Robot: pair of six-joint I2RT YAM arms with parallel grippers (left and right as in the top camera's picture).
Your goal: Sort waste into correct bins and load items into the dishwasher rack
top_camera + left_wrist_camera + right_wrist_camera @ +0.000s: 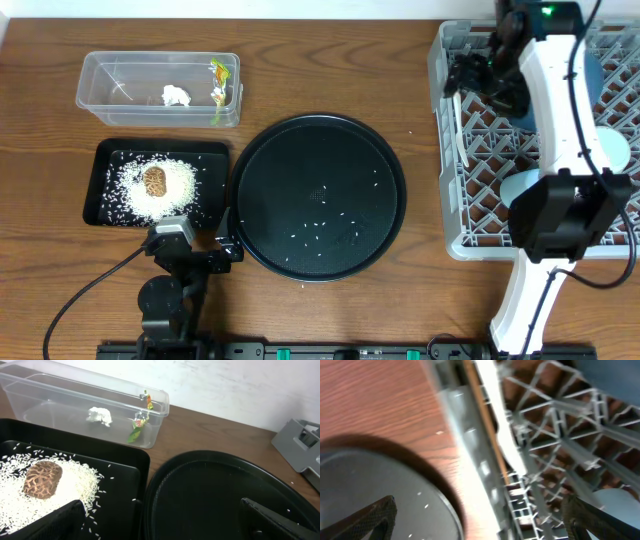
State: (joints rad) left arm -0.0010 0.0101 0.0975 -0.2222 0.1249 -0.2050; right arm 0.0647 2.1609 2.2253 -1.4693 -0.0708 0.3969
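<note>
Rack (478, 205) is on your right. The right gripper (482, 520) is spread wide over its left rim, nothing in it. Round black tray (300, 160) sits centre, with a few stray rice grains (318, 228) on it. Black rectangular tray (105, 185) carries the rice pile (130, 190) and brown lump (154, 182). The left gripper (165, 525) gapes empty, straddling both trays' near edges. Clear tub (100, 85) sits behind — tissue (176, 96) and yellow wrapper (218, 85) inside.

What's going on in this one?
A cleanup looks nearly done. Rice and a brown lump lie in the black tray, tissue and a wrapper in the tub. A few grains dot the round tray. The left gripper hovers open by the black tray; the right gripper, open and empty, is over the rack.
</note>
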